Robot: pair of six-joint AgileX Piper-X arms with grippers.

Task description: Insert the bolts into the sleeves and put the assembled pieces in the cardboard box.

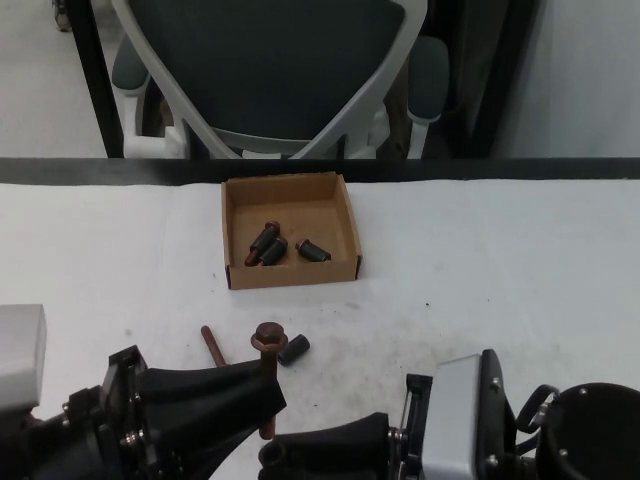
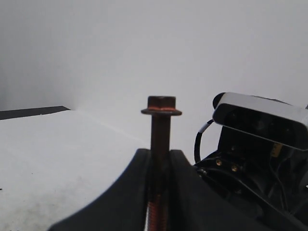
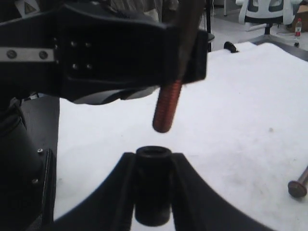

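- Left claw (image 2: 160,154): black fingers clamped on a copper-coloured steel bolt with a flanged hex head (image 2: 160,130). It is gripped by the shank, with the head up and the threaded end hanging below the fingers.
- Right claw (image 3: 153,158): closed round a short black cylindrical sleeve (image 3: 153,192), which is held upright with its bore facing up.
- Bolt and sleeve: the threaded tip hangs just above the sleeve's mouth, roughly in line with it and not touching.
- Brown cardboard box (image 1: 290,190): open-topped, on the worktop beyond both arms. Three assembled pieces (image 1: 272,245) lie on its floor.
- Loose items: a second bolt (image 1: 211,345) lies flat with a second black sleeve (image 1: 294,349) near it. Both sit between the box and the claws.
- White worktop (image 1: 500,280): faint grey scuffs and specks towards the near side.
- Room: a grey office chair with a pale frame (image 1: 280,60) stands behind the far edge.
- Arms: both sit low at the near edge of the worktop. Their claws point toward each other, the left one above the right.
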